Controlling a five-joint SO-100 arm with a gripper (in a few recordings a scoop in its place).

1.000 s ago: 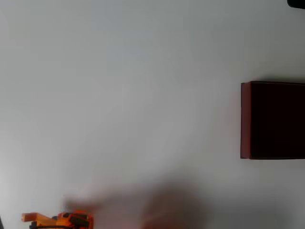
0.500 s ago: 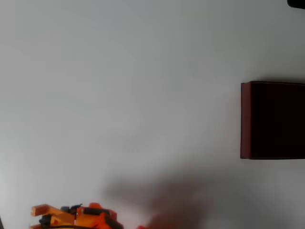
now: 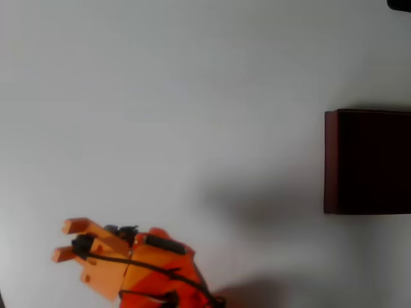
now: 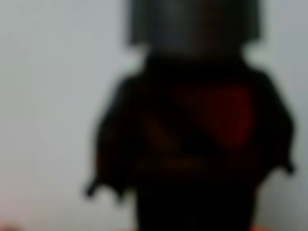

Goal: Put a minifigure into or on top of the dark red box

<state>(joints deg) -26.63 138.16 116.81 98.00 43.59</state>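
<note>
Holding minifigure [image 4: 192, 125] right at wrist cam, blurry, so jaws look clamped on it. Gripper [image 3: 67, 240] low-left in overhead view, dark red box [image 3: 331, 160] well apart at right edge. Long haul rightward, I reckon.

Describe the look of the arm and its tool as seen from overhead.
In the overhead view the tool is bright orange plastic with two straight, blunt prongs. Behind them the arm widens into blocky orange and deeper orange-red parts. Small black fittings sit near the prongs' base, and a thin black cable runs along the body. No markings are legible.
</note>
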